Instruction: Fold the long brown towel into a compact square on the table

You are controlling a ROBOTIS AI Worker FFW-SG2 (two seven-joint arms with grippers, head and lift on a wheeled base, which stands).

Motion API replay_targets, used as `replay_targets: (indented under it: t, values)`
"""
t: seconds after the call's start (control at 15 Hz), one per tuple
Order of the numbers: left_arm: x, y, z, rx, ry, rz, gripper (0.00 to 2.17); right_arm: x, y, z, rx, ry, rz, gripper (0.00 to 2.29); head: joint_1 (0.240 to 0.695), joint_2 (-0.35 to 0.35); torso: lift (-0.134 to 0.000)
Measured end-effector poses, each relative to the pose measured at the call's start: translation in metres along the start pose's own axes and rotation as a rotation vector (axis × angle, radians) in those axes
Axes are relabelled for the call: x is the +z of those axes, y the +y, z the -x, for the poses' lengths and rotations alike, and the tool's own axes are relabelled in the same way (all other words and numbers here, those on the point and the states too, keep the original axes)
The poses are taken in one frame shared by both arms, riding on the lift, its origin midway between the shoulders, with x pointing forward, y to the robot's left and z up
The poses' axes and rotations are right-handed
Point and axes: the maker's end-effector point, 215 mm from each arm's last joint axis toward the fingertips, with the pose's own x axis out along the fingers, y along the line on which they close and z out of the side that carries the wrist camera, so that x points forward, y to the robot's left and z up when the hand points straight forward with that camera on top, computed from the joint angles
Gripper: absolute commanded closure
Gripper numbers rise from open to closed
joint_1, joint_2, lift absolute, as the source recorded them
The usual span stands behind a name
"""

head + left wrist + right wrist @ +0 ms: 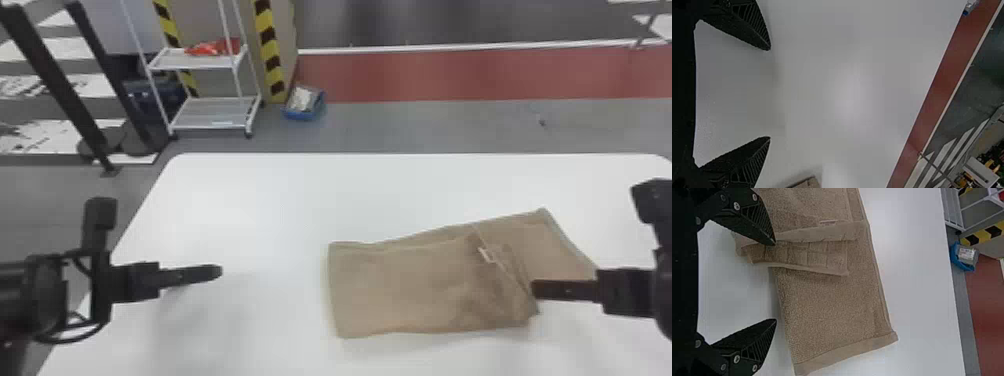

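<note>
From where I sit, the brown towel (410, 285) lies on the tabletop (250, 200), partly folded, its long axis running mostly left to right, with the right end angling away from me. My right tool (775, 282) is the nearer one, at that right end, so the bulk of the towel lies to its left. Its fingers stand wide apart with nothing between them. One overlaps the rumpled end of the upper layer (809, 256); whether it touches, I can't tell. The lower layer (832, 313) juts out past that end. I'd judge the next move is to tidy the rumpled end or bring the jutting part leftward over it. My left tool (770, 93) is spread open and empty, well apart from the towel's left end.
</note>
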Motion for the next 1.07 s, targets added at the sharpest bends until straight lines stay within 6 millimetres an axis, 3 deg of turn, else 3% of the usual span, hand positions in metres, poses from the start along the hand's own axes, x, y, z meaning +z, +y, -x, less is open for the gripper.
replay_targets:
  t: [0.33,0.53,0.73,0.8,1.0,1.07]
  values:
    - [-0.001,0.000,-0.001,-0.001,0.002,-0.002,0.07,0.003,-0.023,0.016,-0.032,-0.028,-0.024,0.29,0.695,0.051,-0.124]
    - [0.001,-0.002,-0.001,-0.005,0.001,-0.006,0.07,0.022,-0.002,0.020,0.019,-0.086,-0.027,0.29,0.695,0.070,-0.124]
    - [0.002,-0.001,0.002,-0.003,-0.003,-0.005,0.07,0.038,0.021,0.010,0.042,-0.117,-0.039,0.29,0.695,0.094,-0.124]
    - [0.001,0.000,0.002,-0.002,-0.003,-0.003,0.07,0.040,0.031,0.004,0.060,-0.111,-0.040,0.40,0.695,0.115,-0.124]
    - [0.001,0.000,0.003,-0.001,-0.004,-0.003,0.07,0.034,0.058,-0.018,0.102,-0.065,-0.022,0.43,0.695,0.151,-0.124]
    - [0.002,0.000,0.003,-0.002,-0.005,-0.004,0.07,0.031,0.063,-0.022,0.109,-0.052,-0.015,0.59,0.695,0.159,-0.124]
